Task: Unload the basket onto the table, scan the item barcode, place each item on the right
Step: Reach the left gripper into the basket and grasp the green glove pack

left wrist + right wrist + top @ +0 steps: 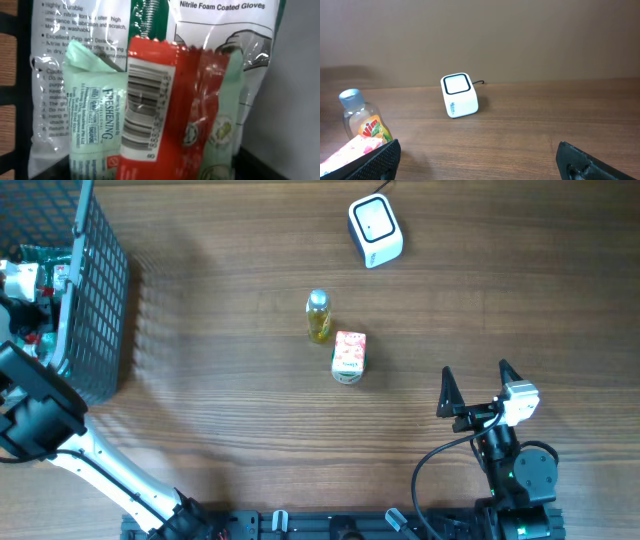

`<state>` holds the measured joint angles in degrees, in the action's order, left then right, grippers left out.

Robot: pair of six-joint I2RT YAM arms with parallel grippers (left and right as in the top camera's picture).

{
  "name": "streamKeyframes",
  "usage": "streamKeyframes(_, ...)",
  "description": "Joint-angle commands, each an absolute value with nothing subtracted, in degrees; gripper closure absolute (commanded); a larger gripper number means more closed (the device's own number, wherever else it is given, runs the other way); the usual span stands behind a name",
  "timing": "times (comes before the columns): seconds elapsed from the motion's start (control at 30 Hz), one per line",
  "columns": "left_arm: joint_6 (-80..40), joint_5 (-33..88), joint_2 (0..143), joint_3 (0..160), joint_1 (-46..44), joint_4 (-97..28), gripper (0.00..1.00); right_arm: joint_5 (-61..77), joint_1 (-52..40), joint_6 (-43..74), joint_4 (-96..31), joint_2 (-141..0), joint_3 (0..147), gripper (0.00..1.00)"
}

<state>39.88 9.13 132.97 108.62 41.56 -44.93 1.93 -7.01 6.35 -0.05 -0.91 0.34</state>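
the right jaws are standing wide apart, holding nothing, hovering over the table (pixel 220 400) at its near right. the left jaws are standing mostly open, though i cannot tell whether they are moving; they are facing into the wire basket (pixel 95 290), where a red packet (pixel 150 110) is showing its barcode, overlapping a mint green packet (pixel 92 125) and a white glove bag (pixel 75 30). the white scanner (pixel 375 230) is sitting well apart.

I am watching the right hand (pixel 474 370) hovering with its fingers spread wide at the table's (pixel 230 410) near right. A bottle (pixel 318 315) and a pink carton (pixel 348 357) are sitting just beside each other mid-table, with the white scanner (pixel 375 230) well beyond them. The left arm (pixel 35 415) is reaching into the wire basket (pixel 100 300).
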Motion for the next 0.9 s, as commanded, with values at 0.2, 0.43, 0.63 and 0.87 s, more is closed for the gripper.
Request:
streamKeyframes(0.2,40.05,11.9,135.33,107.81,43.07,-45.84,0.62,2.83,-6.98,6.02,0.1,-0.8,0.3,0.0)
streamKeyframes(0.43,39.55,12.43,134.61,107.9,43.03,-46.3,0.81,2.83,-7.01,6.04,0.1,-0.8,0.3,0.0)
streamKeyframes(0.63,38.5,14.61,131.09,107.92,42.96,-46.24,0.86,2.83,-6.98,6.04,0.1,-0.8,0.3,0.0)
streamKeyframes(0.87,35.27,15.46,118.06,107.92,42.83,-44.66,0.85,2.83,-6.98,6.0,0.1,-0.8,0.3,0.0)
